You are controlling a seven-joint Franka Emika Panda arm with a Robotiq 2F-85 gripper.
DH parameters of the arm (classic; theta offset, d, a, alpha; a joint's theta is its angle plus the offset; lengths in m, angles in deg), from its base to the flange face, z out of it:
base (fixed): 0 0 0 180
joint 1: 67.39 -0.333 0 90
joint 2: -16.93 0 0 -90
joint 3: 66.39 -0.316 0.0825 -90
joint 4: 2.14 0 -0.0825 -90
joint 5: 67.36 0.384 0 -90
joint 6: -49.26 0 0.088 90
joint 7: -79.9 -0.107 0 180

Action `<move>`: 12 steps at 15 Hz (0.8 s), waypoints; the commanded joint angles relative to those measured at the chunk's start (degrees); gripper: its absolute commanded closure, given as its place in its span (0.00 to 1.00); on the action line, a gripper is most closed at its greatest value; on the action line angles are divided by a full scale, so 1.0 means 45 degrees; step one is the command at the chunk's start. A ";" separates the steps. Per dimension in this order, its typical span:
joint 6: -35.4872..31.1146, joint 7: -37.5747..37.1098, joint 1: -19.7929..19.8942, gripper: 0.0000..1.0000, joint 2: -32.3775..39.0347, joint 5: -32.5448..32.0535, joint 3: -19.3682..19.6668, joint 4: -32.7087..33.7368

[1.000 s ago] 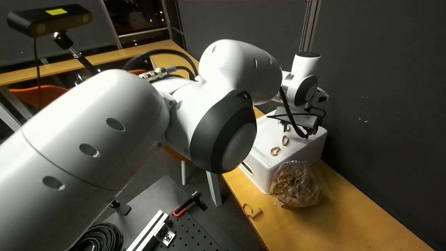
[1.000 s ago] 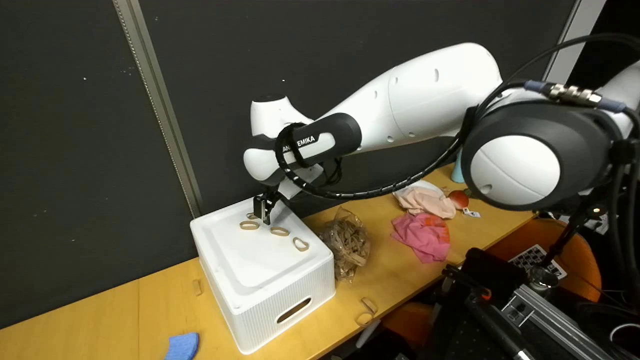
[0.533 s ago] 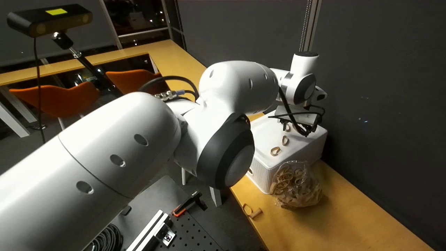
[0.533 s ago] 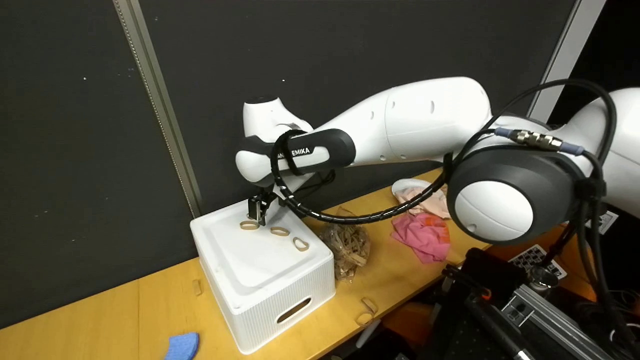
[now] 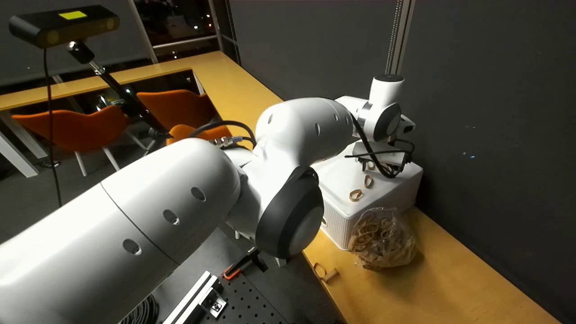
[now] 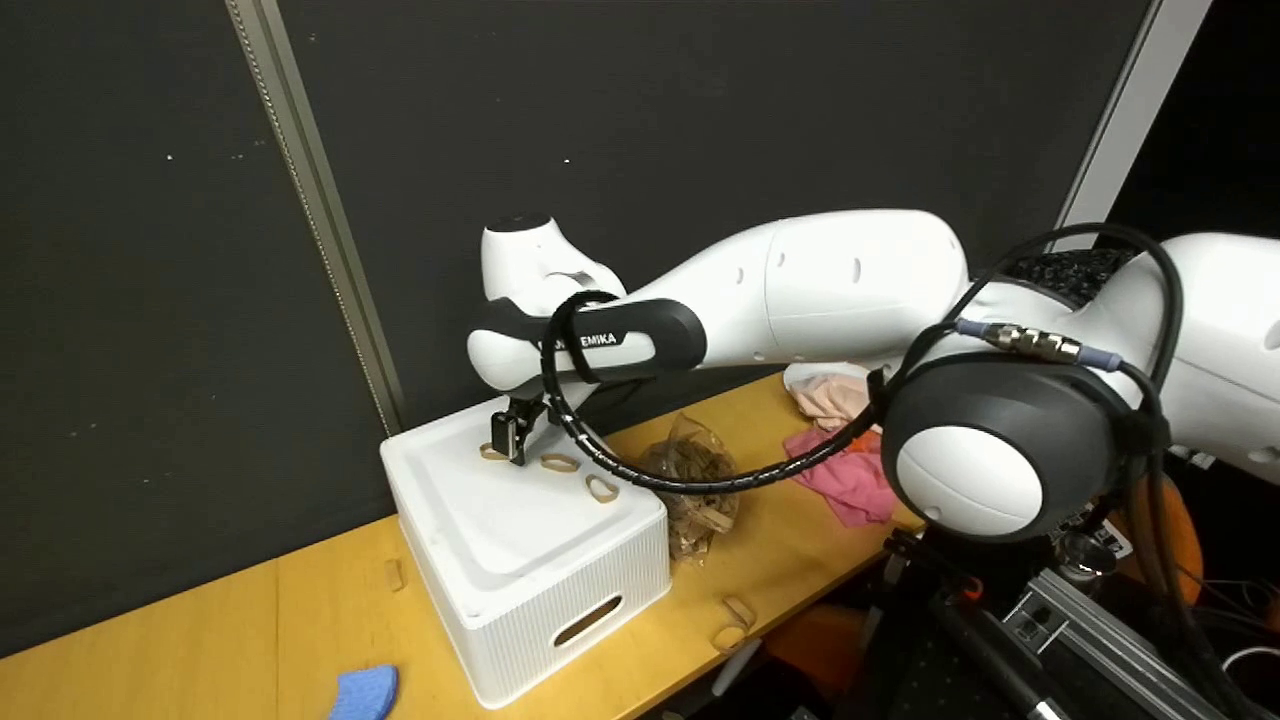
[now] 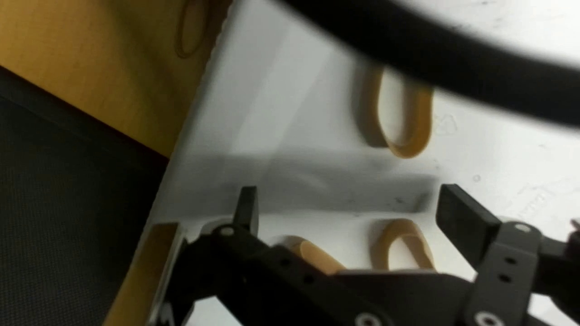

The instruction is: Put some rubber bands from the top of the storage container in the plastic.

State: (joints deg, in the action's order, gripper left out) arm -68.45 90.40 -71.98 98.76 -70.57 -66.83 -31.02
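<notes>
The white storage container (image 6: 500,540) stands on the table and also shows in an exterior view (image 5: 339,177). Several tan rubber bands lie apart on its flat top, one a rubber band (image 6: 606,500) near the front right edge. My gripper (image 6: 510,442) points down just above the top, over the bands at the back. In the wrist view my gripper (image 7: 351,206) is open with nothing between its fingertips. One rubber band (image 7: 403,225) and another rubber band (image 7: 321,257) lie below it, partly hidden by it. A third rubber band (image 7: 423,122) lies ahead. The lumpy clear plastic bag (image 5: 384,243) leans beside the container.
Loose bands (image 5: 331,275) lie at the table edge. A blue cloth or sponge (image 6: 365,692) and pink cloth (image 6: 850,490) lie on the table. A dark wall (image 6: 200,300) stands close behind the container. A black cable (image 7: 453,59) crosses the wrist view.
The whole arm has sunk. My gripper has come down a little and moved slightly left in both exterior views, closer to the bands. The bands, container and bag have not moved.
</notes>
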 commanded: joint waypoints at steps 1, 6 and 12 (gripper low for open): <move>0.0032 0.0362 -0.0354 0.00 0.1030 -0.0275 0.0137 0.1784; -0.1565 0.0314 -0.0616 0.00 0.0606 -0.0781 0.0540 0.0751; -0.2186 0.0254 -0.0561 0.00 0.0912 -0.1145 0.0827 0.1040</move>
State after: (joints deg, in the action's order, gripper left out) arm -76.75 91.32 -74.54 101.38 -74.94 -64.01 -28.26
